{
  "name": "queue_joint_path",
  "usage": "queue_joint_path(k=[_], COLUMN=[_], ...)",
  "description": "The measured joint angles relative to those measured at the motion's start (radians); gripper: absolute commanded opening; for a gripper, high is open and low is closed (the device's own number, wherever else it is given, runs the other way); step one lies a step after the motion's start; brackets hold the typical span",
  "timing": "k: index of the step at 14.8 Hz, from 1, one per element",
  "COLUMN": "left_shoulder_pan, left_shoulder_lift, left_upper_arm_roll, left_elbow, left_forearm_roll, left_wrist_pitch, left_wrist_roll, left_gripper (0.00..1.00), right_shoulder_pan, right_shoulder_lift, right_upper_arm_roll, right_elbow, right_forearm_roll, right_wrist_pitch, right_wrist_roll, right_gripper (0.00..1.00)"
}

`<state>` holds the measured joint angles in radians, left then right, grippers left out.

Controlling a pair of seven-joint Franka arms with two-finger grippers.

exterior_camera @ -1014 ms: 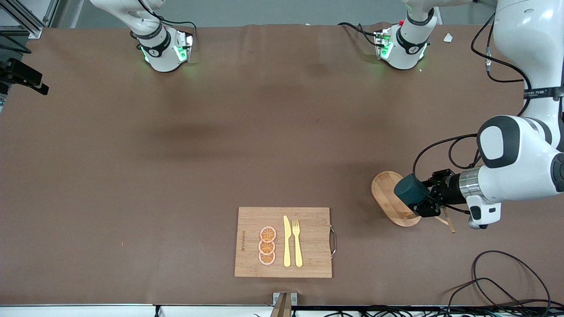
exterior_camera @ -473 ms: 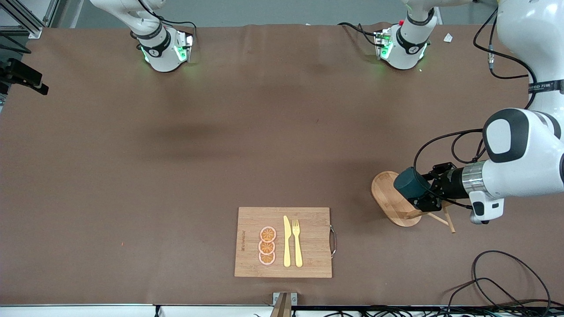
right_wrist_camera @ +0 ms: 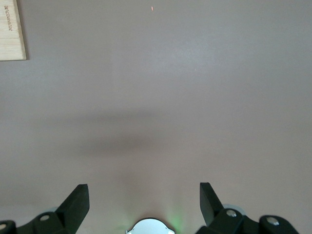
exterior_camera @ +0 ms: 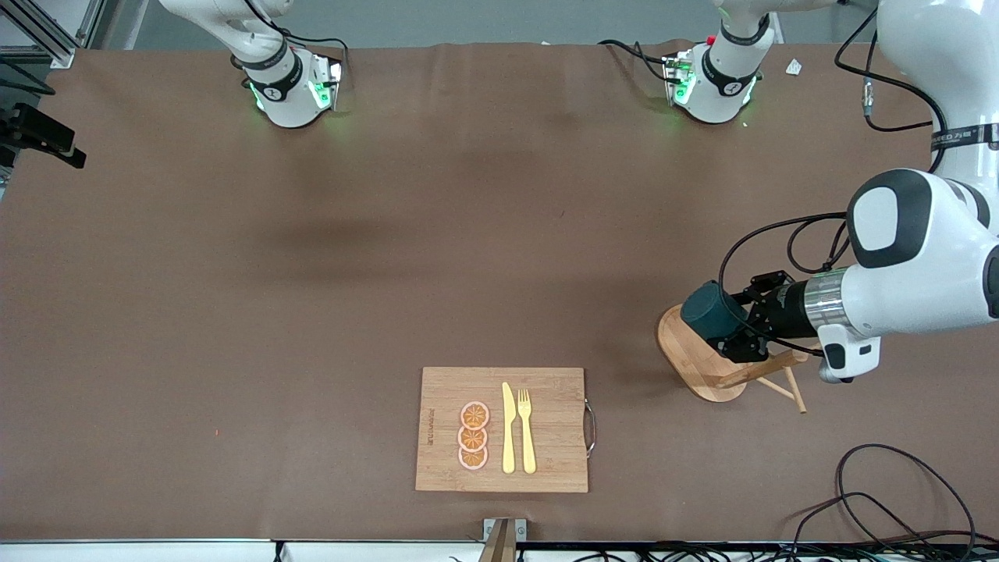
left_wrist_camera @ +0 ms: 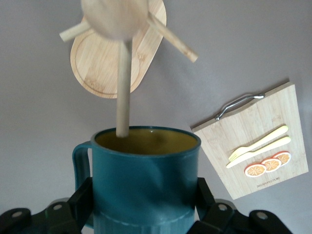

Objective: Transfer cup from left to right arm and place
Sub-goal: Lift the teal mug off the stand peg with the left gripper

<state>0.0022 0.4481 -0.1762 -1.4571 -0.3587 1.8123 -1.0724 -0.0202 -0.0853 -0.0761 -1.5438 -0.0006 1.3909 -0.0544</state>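
Note:
The cup [exterior_camera: 705, 307], dark teal with a mustard-yellow inside [left_wrist_camera: 146, 141], hangs in the air, lying on its side over the oval base of a wooden mug stand [exterior_camera: 685, 357]. My left gripper [exterior_camera: 724, 328] is shut on it, its black fingers [left_wrist_camera: 82, 200] pressed to both sides of the body and the loop handle [left_wrist_camera: 79, 158] beside one finger. A peg of the stand [left_wrist_camera: 123, 87] reaches past the cup's rim into its mouth. My right gripper [right_wrist_camera: 142, 201] is open and holds nothing, high over bare table; its black fingers show at the far left edge of the front view.
A bamboo cutting board [exterior_camera: 546, 437] with a metal handle lies near the front edge, bearing a yellow knife [exterior_camera: 508, 429], a fork [exterior_camera: 527, 429] and three orange slices [exterior_camera: 473, 435]. Loose black cables [exterior_camera: 897, 499] lie at the left arm's end, nearer the front camera.
My left gripper has carried the cup a little toward the right arm's end, still over the stand's base. The right arm has not moved.

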Motion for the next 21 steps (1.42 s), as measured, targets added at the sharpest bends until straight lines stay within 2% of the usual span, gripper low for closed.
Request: queue_joint_path(k=[5, 10, 15, 21], left_shoulder_pan=[0.000, -0.020, -0.141, -0.385], left_shoulder_lift=[-0.035, -0.071, -0.092, -0.094], left_upper_arm_roll=[-0.032, -0.094, -0.113, -0.122], left_elbow=[-0.026, -0.028, -0.028, -0.030], left_forearm_roll=[-0.001, 0.027, 0.159, 0.398], left_wrist_pitch=[-0.006, 0.001, 0.056, 0.154], left_wrist_roll=[-0.058, -0.102, -0.163, -0.330], left_gripper=[0.68, 0.70, 0.71, 0.66], right_shoulder_pan=[0.000, 0.000, 0.000, 0.000], right_shoulder_lift=[0.000, 0.000, 0.000, 0.001], right_upper_arm_roll=[-0.001, -0.006, -0.008, -0.010], right_elbow=[0.000, 0.000, 0.000, 0.000], right_forearm_roll=[0.000, 0.000, -0.001, -0.001], right_wrist_pitch=[0.001, 0.001, 0.000, -0.001], right_wrist_roll=[0.000, 0.000, 0.000, 0.000], right_gripper=[1.00, 1.00, 1.00, 1.00])
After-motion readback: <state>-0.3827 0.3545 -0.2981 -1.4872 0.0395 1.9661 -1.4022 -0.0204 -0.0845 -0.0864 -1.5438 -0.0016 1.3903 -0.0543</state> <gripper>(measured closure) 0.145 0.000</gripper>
